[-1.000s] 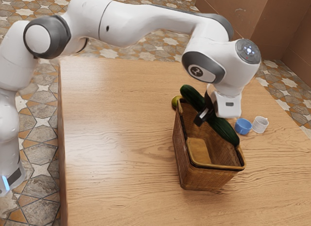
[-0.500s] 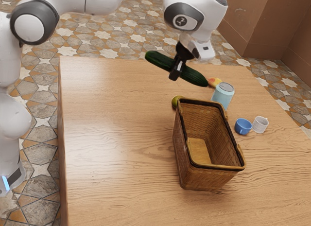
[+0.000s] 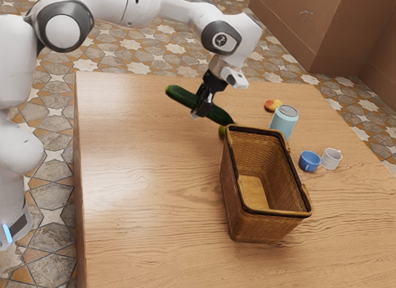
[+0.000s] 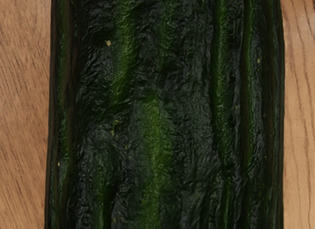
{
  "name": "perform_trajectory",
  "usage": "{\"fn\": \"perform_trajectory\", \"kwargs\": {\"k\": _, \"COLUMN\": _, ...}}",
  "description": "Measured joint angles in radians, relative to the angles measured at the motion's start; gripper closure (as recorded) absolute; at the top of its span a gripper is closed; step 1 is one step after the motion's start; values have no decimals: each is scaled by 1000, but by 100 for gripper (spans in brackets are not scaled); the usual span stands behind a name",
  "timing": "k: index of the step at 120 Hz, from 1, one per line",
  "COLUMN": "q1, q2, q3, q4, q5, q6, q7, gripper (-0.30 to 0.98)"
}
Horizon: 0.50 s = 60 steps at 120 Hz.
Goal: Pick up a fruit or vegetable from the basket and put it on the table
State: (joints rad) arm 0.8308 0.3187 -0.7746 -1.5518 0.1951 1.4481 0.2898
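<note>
In the exterior view, your gripper (image 3: 201, 108) pinches the cucumber (image 3: 179, 95) between its fingers beyond the basket (image 3: 265, 228), shifted toward the exterior view's left from a half-second ago; whether it touches the table (image 3: 142, 176) is unclear. In the wrist view, dark green skin stretches beneath your gripper, wood grain on both sides.
</note>
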Motion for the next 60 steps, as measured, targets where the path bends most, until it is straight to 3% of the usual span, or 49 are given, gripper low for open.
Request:
{"fn": "perform_trajectory", "kwargs": {"k": 18, "q1": -4, "q2": 1, "q3": 3, "q4": -3, "q5": -12, "q6": 6, "q7": 2, "gripper": 23}}
{"fn": "perform_trajectory", "kwargs": {"k": 37, "q1": -20, "q2": -19, "q3": -3, "q4": 1, "q5": -14, "q6": 9, "q7": 5, "gripper": 7}}
{"fn": "perform_trajectory", "kwargs": {"k": 49, "q1": -64, "q2": -174, "q3": -63, "q4": 35, "q5": 8, "q6": 7, "q7": 2, "gripper": 4}}
{"fn": "perform_trajectory", "kwargs": {"k": 60, "q1": -228, "q2": -340, "q3": -68, "q4": 83, "q5": 103, "q6": -21, "q7": -34, "gripper": 2}}
